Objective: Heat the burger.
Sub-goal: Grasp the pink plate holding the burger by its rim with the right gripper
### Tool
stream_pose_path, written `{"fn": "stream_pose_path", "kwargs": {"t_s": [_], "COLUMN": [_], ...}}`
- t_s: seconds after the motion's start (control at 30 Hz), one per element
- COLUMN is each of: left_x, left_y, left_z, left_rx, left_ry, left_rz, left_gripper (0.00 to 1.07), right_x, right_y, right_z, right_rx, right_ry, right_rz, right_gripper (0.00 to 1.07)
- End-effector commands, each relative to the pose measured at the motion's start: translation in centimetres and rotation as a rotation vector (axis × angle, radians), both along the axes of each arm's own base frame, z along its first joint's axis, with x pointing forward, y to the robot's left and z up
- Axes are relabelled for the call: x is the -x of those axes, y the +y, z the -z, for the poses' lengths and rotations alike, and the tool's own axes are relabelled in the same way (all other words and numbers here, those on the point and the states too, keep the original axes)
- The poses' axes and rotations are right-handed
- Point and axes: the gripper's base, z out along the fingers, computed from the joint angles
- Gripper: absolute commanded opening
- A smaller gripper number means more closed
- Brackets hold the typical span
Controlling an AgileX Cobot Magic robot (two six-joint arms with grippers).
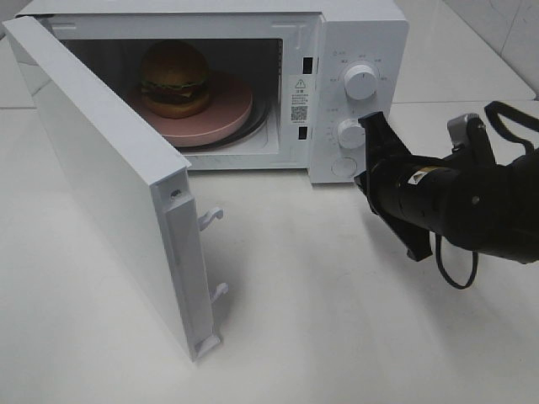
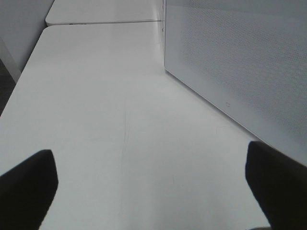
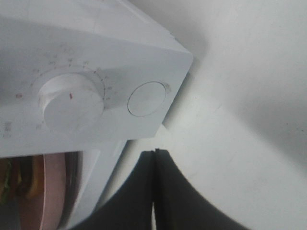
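Exterior high view: we find the burger (image 1: 174, 78) on a pink plate (image 1: 229, 118) inside the microwave (image 1: 354, 34), door (image 1: 101, 160) open; right gripper (image 1: 370, 126), pressed together, before its lower knob (image 1: 349, 133), likely for the controls; left gripper (image 2: 152, 187) out of view.

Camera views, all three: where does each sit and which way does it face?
Exterior high: mounted high, looking down into the open microwave at the burger; right gripper shows.
Left wrist: low over the table, facing the door; open left gripper shows.
Right wrist: close on the lower knob; right gripper, shut, shows.
Shared: first and third both show the knob.
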Motion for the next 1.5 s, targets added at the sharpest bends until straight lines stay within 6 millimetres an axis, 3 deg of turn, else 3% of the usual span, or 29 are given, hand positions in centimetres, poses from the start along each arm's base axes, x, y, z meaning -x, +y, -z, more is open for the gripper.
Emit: {"fn": "stream_pose_path", "kwargs": {"t_s": [0.03,0.47,0.9,1.1,1.17,1.27,1.33,1.5], "left_x": [0.2,0.2,0.2,0.2,0.2,0.2,0.2,0.2], "left_y": [0.0,0.0,0.0,0.0,0.0,0.0,0.0,0.0], "left_z": [0.1,0.1,0.1,0.1,0.1,0.1,0.1,0.1], "left_rx": [0.004,0.004,0.004,0.004,0.004,0.004,0.004,0.004], "left_ry": [-0.011,-0.011,-0.011,-0.011,-0.011,-0.011,-0.011,-0.011], "left_rz": [-0.001,-0.001,-0.001,-0.001,-0.001,-0.001,-0.001,-0.001], "left_gripper": [1.0,1.0,1.0,1.0,1.0,1.0,1.0,1.0], "right_x": [0.4,1.1,0.0,-0.5,-0.6,-0.6,-0.6,-0.4], "right_y": [0.0,1.6,1.2,1.2,1.2,1.2,1.2,1.3], "right_z": [-0.6,-3.1,-5.3,-6.7,-7.7,-7.9,-8.7,-9.5], "right_rx": [0.095,0.457,0.682,0.915,1.053,1.079,1.204,1.322], "right_ry": [0.017,0.071,0.155,0.168,0.161,0.157,0.118,0.049], "right_rz": [-0.09,-0.537,-0.959,-1.226,-1.399,-1.435,-1.62,-1.824], "right_gripper": [0.0,0.01,0.01,0.02,0.03,0.04,0.04,0.05]}}
